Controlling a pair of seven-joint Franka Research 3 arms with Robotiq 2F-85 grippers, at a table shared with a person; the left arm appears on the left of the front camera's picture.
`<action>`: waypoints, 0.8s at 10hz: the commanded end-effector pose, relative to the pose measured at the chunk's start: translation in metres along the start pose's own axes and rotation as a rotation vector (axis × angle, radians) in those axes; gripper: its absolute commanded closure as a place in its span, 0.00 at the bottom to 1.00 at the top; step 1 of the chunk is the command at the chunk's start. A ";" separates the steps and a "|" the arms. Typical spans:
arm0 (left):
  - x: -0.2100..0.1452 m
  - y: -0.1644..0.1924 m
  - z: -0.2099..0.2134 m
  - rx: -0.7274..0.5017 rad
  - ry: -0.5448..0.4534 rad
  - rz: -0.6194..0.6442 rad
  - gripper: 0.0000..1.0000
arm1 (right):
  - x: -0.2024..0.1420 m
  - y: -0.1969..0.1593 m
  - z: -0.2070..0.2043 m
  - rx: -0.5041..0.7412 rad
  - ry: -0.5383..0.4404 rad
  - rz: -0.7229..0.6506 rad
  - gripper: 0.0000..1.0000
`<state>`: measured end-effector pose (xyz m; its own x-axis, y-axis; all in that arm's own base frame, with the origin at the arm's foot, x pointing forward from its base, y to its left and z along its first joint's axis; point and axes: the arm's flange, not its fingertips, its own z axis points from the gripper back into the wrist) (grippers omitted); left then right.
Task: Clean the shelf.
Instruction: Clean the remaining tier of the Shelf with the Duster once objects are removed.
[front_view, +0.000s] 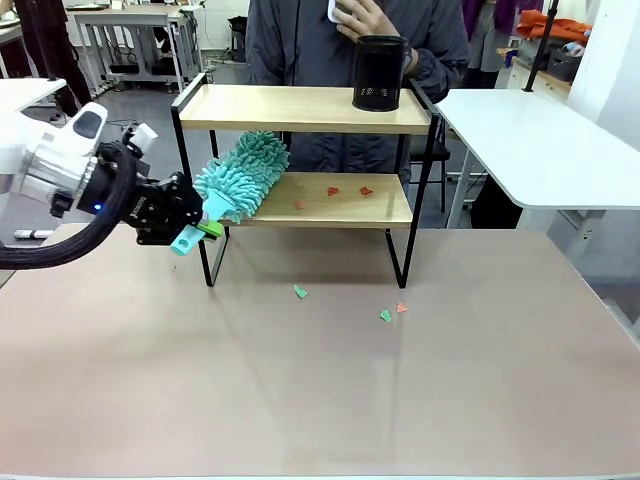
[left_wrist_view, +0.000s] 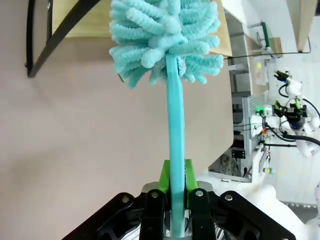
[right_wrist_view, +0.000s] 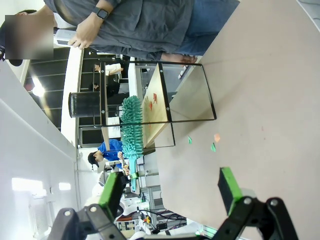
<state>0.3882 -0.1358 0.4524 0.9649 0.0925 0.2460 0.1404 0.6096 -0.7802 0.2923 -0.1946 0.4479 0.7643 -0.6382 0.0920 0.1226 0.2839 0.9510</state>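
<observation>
The left gripper (front_view: 195, 230), clamped on a fluffy teal microfibre duster (front_view: 240, 172), points it rightward onto the lower board (front_view: 380, 206) of the black-framed two-tier wooden shelf (front_view: 300, 115), red paper scraps (front_view: 333, 191) lying farther right.

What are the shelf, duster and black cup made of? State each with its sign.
Shelf: boards look like light wood, matt; frame thin black metal, probably. Duster: fluffy teal chenille-like strands, smooth plastic handle. Black cup: seemingly fine metal mesh.
</observation>
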 end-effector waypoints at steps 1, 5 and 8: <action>0.007 -0.006 -0.015 -0.002 0.020 0.005 0.88 | 0.002 0.000 -0.002 0.032 -0.014 0.023 0.00; 0.007 -0.016 -0.045 0.016 0.119 -0.022 0.88 | 0.002 0.000 -0.002 0.032 -0.014 0.023 0.00; 0.009 -0.035 -0.064 0.008 0.178 -0.064 0.88 | 0.002 0.000 -0.002 0.032 -0.014 0.023 0.00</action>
<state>0.4010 -0.1983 0.4384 0.9762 -0.0647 0.2068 0.2025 0.6119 -0.7646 0.2923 -0.1945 0.4478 0.7645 -0.6381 0.0918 0.1226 0.2837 0.9510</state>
